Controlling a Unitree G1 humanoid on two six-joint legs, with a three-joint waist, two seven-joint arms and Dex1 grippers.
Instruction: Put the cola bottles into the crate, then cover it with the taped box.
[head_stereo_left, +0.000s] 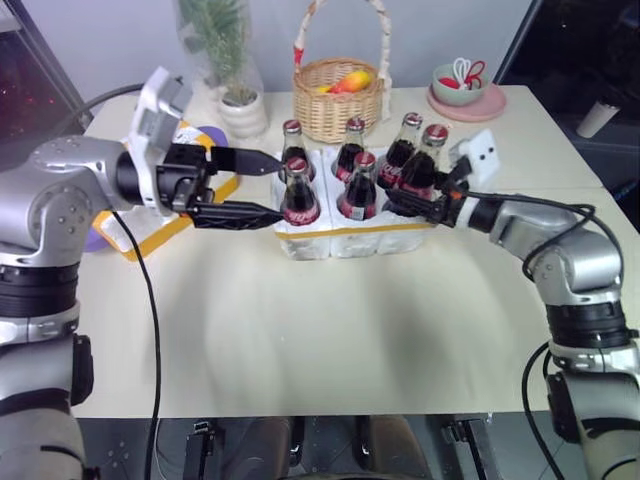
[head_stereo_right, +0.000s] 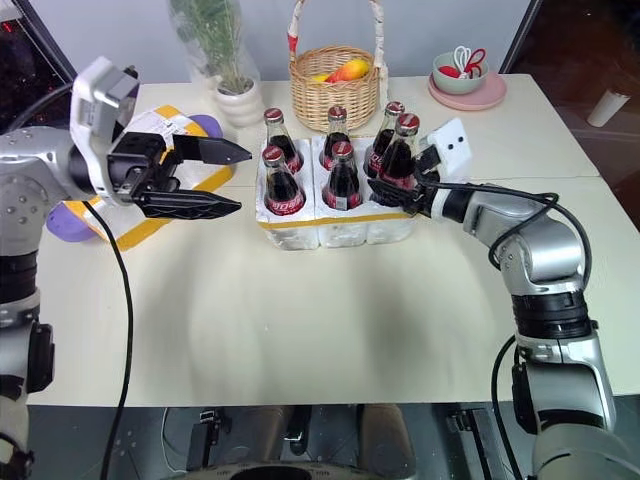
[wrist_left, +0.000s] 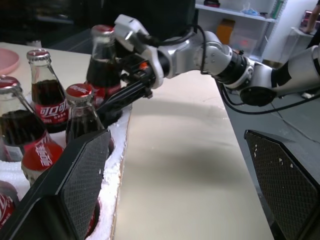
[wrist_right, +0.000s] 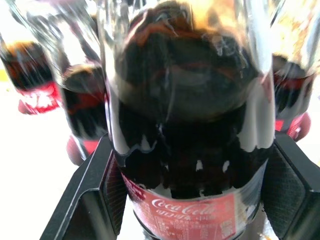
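Several cola bottles (head_stereo_left: 300, 195) stand upright in the wells of the white foam crate (head_stereo_left: 330, 242), which has a yellow tape band near its top edge. My right gripper (head_stereo_left: 405, 197) reaches in from the right, opening around the front right cola bottle (wrist_right: 190, 130), which stands in its well with a finger on either side. My left gripper (head_stereo_left: 281, 188) hovers open just left of the crate with nothing between its fingers (wrist_left: 85, 165). Under it lies the taped box (head_stereo_right: 160, 125), white with yellow bands, partly hidden by the arm.
Behind the crate stand a wicker basket (head_stereo_left: 338, 92) with fruit and a plant in a white pot (head_stereo_left: 243, 112). A pink plate with a green bowl (head_stereo_left: 465, 92) sits at the back right. A purple object (head_stereo_right: 62, 222) lies by the taped box. The table's front half is bare.
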